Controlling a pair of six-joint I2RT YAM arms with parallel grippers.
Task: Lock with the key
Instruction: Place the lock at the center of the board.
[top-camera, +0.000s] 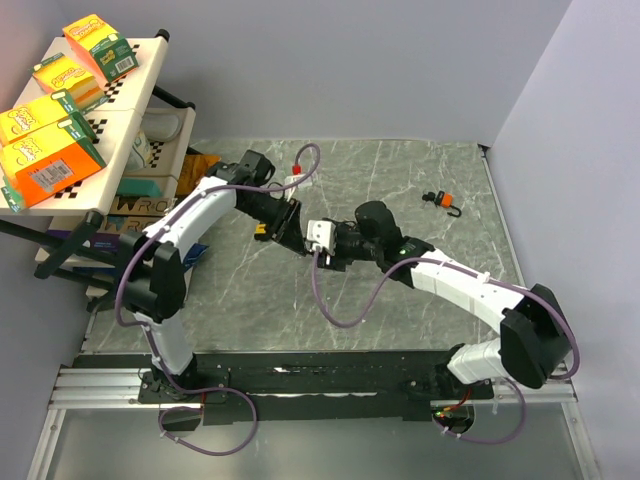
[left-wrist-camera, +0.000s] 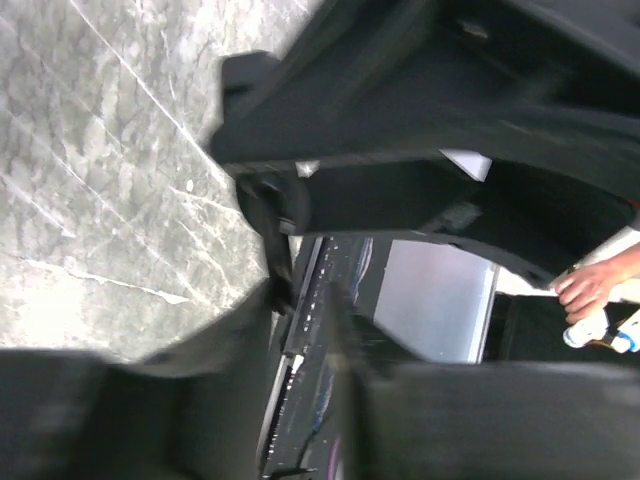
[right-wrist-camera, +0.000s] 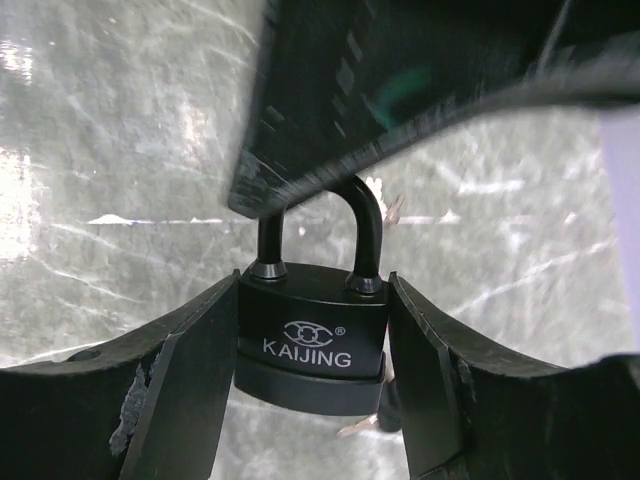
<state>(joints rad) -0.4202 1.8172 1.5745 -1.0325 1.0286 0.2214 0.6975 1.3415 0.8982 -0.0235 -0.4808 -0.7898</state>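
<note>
MID-TABLE: The right gripper (right-wrist-camera: 312, 300) clamps a black padlock (right-wrist-camera: 310, 340) by the two flat sides of its body, holding it clear of the marble table (top-camera: 420, 165). The left gripper (top-camera: 286, 222) hangs just beyond the shackle (right-wrist-camera: 366, 225). A dark, blurred part of it crosses the top of the loop in the right wrist view, and its fingers stand slightly apart. Both legs of the shackle appear seated in the body.

The lock's long axis runs out from the right palm toward the left arm, with the shackle end facing the left gripper and the keyhole end tucked back between the right fingers. The coming move looks to turn on this: a key must enter at the base, the side hemmed in by the right gripper itself, so the left arm, free and nearest, would have to come round to it.

No key can be made out for certain. A small orange-and-black object (top-camera: 445, 200) lies well apart at the far right of the table, nearer the right arm; it may be the key, but it is too small to tell. A rack (top-camera: 125, 115) of yellow boxes (top-camera: 50, 150) stands off the left edge, out of the way
</note>
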